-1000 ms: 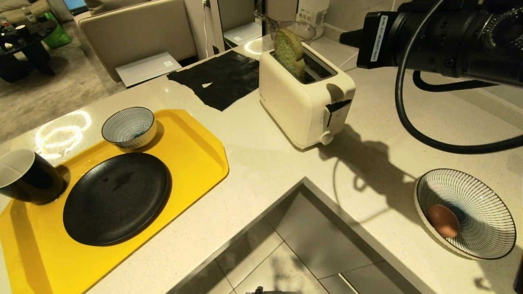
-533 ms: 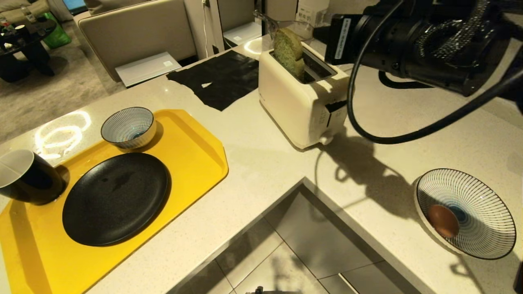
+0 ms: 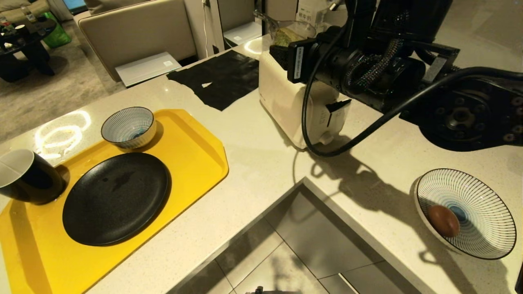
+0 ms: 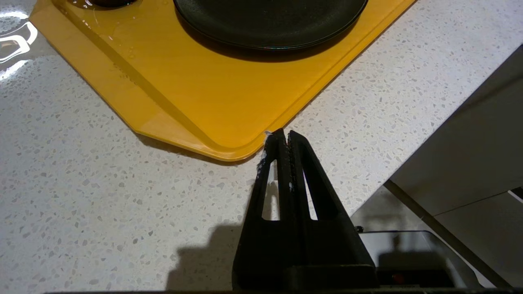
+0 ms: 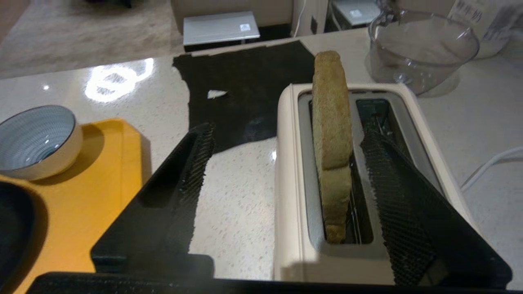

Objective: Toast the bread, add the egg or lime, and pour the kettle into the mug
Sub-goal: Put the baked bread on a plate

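Note:
The bread [image 5: 331, 122] stands upright in the near-side slot of the cream toaster [image 5: 294, 204], its rounded top above the rim. My right gripper [image 5: 286, 134] is open just over the toaster. One finger is beside the toaster's outer wall, the other over the empty slot, and neither touches the slice. In the head view the right arm [image 3: 359, 69] covers the toaster [image 3: 286, 98] top. A brown egg [image 3: 443, 220] lies in a wide striped bowl [image 3: 486, 204]. The black mug [image 3: 24, 175] sits at the tray's left end. The kettle is out of view. My left gripper [image 4: 286, 132] is shut, by the tray corner.
A yellow tray [image 3: 196, 143] carries a black plate [image 3: 116, 198] and a small striped bowl [image 3: 128, 126]. A black mat [image 3: 220, 79] lies to the left of the toaster and a clear glass jug [image 5: 421, 49] stands beyond it. The counter has an inner corner edge [image 3: 302, 181].
My right arm has swung left across the head view and down over the toaster, and now hides the bread there. Nothing else has moved.

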### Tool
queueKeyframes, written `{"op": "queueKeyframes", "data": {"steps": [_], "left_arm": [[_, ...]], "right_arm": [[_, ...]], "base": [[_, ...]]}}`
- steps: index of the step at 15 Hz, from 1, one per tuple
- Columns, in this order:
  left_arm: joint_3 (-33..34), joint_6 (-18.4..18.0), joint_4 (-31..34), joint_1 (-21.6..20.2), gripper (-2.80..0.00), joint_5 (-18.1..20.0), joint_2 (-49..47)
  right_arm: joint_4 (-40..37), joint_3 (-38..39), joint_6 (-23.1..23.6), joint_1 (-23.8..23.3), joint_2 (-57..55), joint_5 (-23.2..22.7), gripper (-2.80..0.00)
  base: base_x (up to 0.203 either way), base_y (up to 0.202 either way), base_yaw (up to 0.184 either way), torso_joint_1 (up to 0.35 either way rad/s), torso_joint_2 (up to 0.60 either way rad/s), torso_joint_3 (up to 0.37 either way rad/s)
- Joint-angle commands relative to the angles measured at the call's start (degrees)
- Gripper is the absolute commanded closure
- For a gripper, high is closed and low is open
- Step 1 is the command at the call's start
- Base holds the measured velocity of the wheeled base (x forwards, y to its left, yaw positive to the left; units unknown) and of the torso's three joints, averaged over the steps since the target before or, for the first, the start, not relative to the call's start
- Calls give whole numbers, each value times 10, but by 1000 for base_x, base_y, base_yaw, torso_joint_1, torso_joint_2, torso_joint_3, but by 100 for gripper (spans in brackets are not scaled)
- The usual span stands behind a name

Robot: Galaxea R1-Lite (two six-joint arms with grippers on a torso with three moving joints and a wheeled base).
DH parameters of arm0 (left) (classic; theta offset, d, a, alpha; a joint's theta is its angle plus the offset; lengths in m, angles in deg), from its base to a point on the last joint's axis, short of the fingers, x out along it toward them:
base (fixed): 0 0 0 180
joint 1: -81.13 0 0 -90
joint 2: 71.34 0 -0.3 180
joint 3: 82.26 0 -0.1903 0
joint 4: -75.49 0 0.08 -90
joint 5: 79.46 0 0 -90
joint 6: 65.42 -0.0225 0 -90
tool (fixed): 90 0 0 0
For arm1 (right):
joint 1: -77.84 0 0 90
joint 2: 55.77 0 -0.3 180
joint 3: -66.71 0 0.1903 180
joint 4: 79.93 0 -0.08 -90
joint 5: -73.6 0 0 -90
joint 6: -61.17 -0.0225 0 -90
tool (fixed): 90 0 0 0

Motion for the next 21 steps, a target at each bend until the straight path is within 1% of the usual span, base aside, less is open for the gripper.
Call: {"op": "queueKeyframes", "data": {"steps": [1,4,7,10,11,13,21], "left_arm": [[0,1,0,0,0,0,-1],[0,1,0,0,0,0,-1],[0,1,0,0,0,0,-1],[0,1,0,0,0,0,-1],[0,1,0,0,0,0,-1],[0,1,0,0,0,0,-1],[0,1,0,0,0,0,-1]], "right_arm": [[27,-22,8,-2,-43,11,-280],[34,-55,31,-9,-73,27,-280],[32,-68,38,-28,-88,27,-280],[33,-82,38,-34,-104,27,-280],[33,-95,38,-34,-111,27,0],[33,-111,38,-34,-115,29,0],[33,-111,38,-28,-99,34,0]], "base": [[0,0,0,0,0,0],[0,0,0,0,0,0],[0,0,0,0,0,0],[0,0,0,0,0,0],[0,0,0,0,0,0],[0,0,0,0,0,0],[0,0,0,0,0,0]]}}
